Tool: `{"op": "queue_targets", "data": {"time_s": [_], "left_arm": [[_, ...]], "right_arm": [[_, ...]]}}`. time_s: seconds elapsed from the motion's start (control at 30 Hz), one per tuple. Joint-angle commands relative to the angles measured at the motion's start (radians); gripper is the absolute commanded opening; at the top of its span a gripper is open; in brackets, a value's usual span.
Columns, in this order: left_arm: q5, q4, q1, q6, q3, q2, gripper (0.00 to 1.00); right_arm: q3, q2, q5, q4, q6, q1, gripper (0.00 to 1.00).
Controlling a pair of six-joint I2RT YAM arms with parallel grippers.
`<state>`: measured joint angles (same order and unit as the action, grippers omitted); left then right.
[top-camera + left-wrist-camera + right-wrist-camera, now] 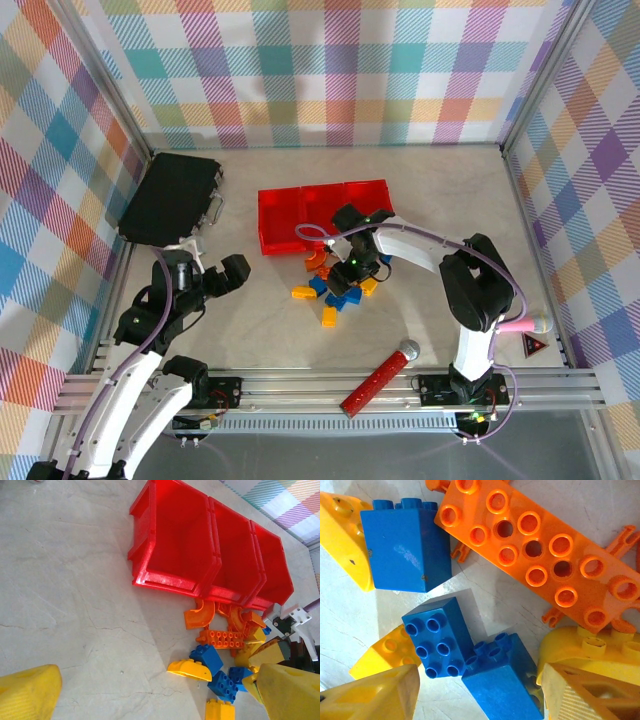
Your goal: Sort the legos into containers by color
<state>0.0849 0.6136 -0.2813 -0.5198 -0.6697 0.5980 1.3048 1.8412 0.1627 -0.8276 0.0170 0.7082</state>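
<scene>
"Lettering anywhere?"
"Only a red triangle sticker (535, 347) near the table's (250, 300) right edge, too small to read."
"And the containers (165, 581)?"
"Three joined red bins, bare red inside. The legos (222, 639) lie loose on the table just before them."
"Grips?"
"The left end effector (157, 680) gapes wide. The right end effector (480, 675) stands parted astride a blue brick (500, 687), unclamped."

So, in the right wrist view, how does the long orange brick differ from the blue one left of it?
The long orange brick is long and narrow; the blue brick is short and blocky. The orange one's studs face the camera; the blue one lies on its side, studs pointing sideways. Both rest on the table.
</scene>
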Motion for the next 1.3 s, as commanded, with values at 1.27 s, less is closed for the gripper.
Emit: {"op": "queue_targets", "data": {"time_s": [1.27], "left_arm": [[-0.009,0.015,-0.01,0.002,0.016,-0.022,1.0]], "right_arm": [[0.086,-0.115,0.057,-0.109,0.029,0.007,0.7]]}}
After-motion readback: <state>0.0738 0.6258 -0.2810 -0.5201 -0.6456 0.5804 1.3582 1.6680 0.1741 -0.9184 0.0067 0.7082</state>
